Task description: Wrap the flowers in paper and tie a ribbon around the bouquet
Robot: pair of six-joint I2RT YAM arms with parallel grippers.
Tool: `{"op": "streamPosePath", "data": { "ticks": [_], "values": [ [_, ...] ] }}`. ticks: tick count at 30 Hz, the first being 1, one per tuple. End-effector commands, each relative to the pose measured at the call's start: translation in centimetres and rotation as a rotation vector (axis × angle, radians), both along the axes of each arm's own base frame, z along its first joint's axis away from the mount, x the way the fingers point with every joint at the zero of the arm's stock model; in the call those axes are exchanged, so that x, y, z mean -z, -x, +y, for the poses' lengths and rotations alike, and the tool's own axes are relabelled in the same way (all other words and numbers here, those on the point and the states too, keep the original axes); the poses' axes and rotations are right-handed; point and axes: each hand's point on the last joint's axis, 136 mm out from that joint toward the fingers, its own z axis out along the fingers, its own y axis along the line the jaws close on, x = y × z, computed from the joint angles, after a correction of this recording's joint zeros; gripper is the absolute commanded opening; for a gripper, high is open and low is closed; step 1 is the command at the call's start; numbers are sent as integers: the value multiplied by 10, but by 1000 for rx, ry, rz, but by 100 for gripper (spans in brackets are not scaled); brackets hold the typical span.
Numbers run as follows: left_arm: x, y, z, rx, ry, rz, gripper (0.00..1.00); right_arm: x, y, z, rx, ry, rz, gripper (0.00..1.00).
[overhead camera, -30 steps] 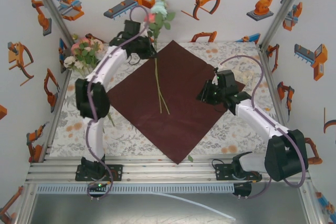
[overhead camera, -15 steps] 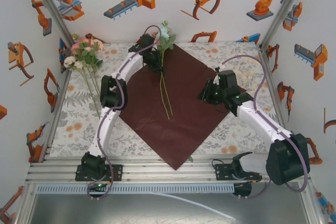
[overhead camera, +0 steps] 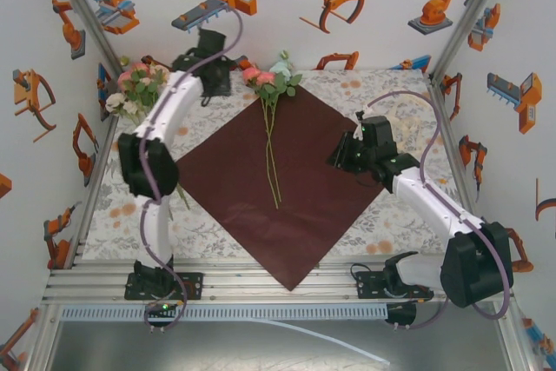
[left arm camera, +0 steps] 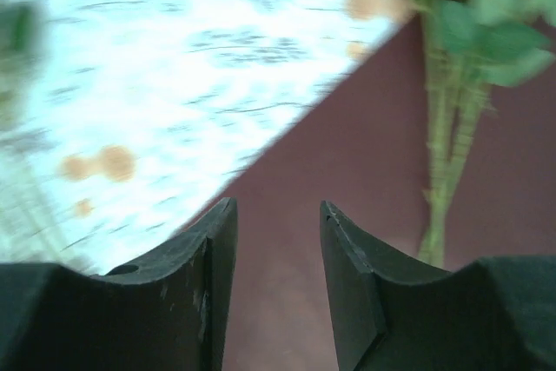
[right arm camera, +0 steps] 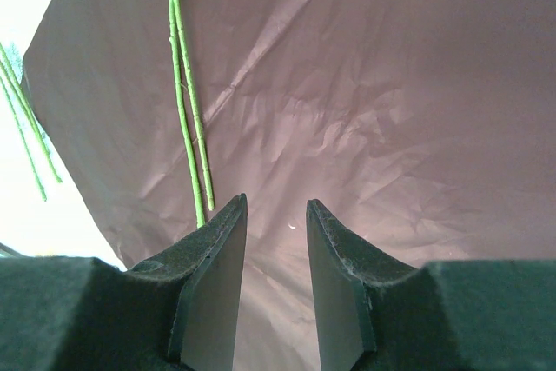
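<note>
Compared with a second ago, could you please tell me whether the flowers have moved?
Yes. The flowers, then raised level with the orange wall stickers, now lie lower, on the paper, blooms at its far corner.

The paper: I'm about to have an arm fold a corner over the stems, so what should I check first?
1. Paper spread flat as a diamond: ok.
2. Flowers lying on it, blooms at the far corner, stems toward the middle: ok.
3. Left gripper jaws apart, empty, clear of the stems: ok.
4. Right gripper jaws apart, empty, over the paper's right part: ok.
5. Right gripper already touching the paper: no.
</note>
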Motion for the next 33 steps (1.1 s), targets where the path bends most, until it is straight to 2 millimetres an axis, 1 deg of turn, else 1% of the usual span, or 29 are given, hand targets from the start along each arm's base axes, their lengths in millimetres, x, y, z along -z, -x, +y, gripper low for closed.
{"op": "streamPosePath", "data": {
  "ticks": [1, 2, 5, 7, 10, 12, 14, 17, 20, 23, 27, 30, 33],
  "values": [
    [28, 22, 116, -245, -265, 78, 43, -9, -5, 5, -11, -18, -26, 35],
    [35, 29, 136, -278, -262, 97, 44, -8, -4, 5, -15, -16, -25, 35],
    [64, 44, 182, -337, -267, 155, 45, -5, -2, 5, -24, -13, -17, 36],
    [80, 50, 206, -375, -262, 199, 46, -2, 0, 5, -27, -12, -8, 37],
    [102, 49, 224, -395, -199, 229, 45, -1, 2, 5, -29, -15, -6, 39],
    [114, 44, 225, -387, -135, 232, 45, -3, 3, 5, -29, -20, -6, 40],
    [124, 36, 223, -358, -93, 231, 45, -4, 5, 4, -31, -16, -8, 39],
    [131, 26, 211, -296, -31, 222, 45, -3, 7, 2, -26, -8, -7, 40],
    [134, 22, 207, -281, -3, 206, 42, -1, 9, 1, -24, -7, 0, 40],
    [141, 19, 209, -286, 0, 215, 38, -2, 10, 2, -24, -14, 4, 40],
    [150, 17, 218, -313, -31, 245, 31, -11, 10, 3, -32, -23, -9, 40],
    [154, 18, 224, -335, -28, 266, 30, -16, 10, 3, -25, -31, -23, 40],
    [156, 15, 226, -338, -22, 264, 29, -17, 10, 3, -19, -40, -25, 40]
  ]
}}
